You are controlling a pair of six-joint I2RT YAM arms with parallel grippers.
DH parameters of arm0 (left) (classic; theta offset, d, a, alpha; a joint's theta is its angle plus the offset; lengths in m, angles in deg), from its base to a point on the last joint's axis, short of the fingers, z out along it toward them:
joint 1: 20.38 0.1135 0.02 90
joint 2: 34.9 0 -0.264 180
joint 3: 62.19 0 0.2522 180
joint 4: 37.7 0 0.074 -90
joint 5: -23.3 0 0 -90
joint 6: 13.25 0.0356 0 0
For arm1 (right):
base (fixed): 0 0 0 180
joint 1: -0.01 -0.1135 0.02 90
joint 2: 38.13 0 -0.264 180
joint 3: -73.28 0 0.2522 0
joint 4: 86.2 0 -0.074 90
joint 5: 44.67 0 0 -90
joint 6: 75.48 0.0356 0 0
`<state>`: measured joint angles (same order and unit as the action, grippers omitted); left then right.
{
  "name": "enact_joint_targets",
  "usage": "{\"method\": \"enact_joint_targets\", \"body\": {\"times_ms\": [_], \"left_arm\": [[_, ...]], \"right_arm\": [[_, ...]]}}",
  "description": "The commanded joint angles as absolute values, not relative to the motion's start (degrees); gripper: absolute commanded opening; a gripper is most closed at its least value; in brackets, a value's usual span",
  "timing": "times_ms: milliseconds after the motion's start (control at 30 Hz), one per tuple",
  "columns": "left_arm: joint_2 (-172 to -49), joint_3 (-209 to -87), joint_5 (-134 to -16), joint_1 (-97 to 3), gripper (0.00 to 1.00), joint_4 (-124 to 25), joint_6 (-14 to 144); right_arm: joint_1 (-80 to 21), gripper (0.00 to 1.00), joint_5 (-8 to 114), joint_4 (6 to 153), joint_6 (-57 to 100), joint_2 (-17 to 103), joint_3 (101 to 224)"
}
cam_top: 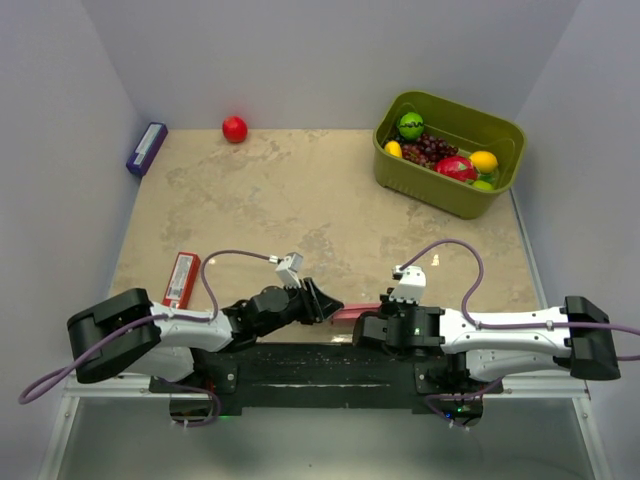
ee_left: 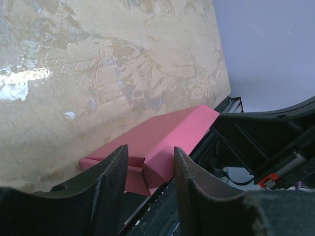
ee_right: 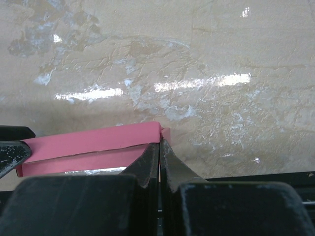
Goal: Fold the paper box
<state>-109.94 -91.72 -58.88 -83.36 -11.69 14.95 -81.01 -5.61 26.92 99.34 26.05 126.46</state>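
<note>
The box [cam_top: 354, 310] lies at the table's [cam_top: 300, 200] near edge, between the grippers. The left gripper [ee_left: 147, 182] is partly open, straddling one end. The right gripper [ee_right: 160, 147] is clenched, seemingly pinching the box's corner. A red packet [cam_top: 181, 278] lies well left and a fruit basket [cam_top: 440, 195] far back. Seen from above, the arms hide most of the box.

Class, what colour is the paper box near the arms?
Plain pink; the paper box shows best in the left wrist view.
</note>
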Motion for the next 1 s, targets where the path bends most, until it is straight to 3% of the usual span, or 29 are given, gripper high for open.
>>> {"method": "enact_joint_targets", "body": {"times_ms": [0,467,967], "left_arm": [[-112.6,-89.4,-58.4,-85.4,0.42,-14.8,13.8],[-115.7,-87.7,-48.5,-93.1,0.3,-15.3,13.4],[-121.6,-87.8,-43.3,-97.8,0.25,-18.5,22.3]], "right_arm": [[-81.3,0.0,0.2,27.4,101.7,28.6,124.7],[-81.4,0.0,0.8,29.3,101.4,29.0,124.3],[-81.4,0.0,0.8,30.0,101.7,28.1,123.6]]}}
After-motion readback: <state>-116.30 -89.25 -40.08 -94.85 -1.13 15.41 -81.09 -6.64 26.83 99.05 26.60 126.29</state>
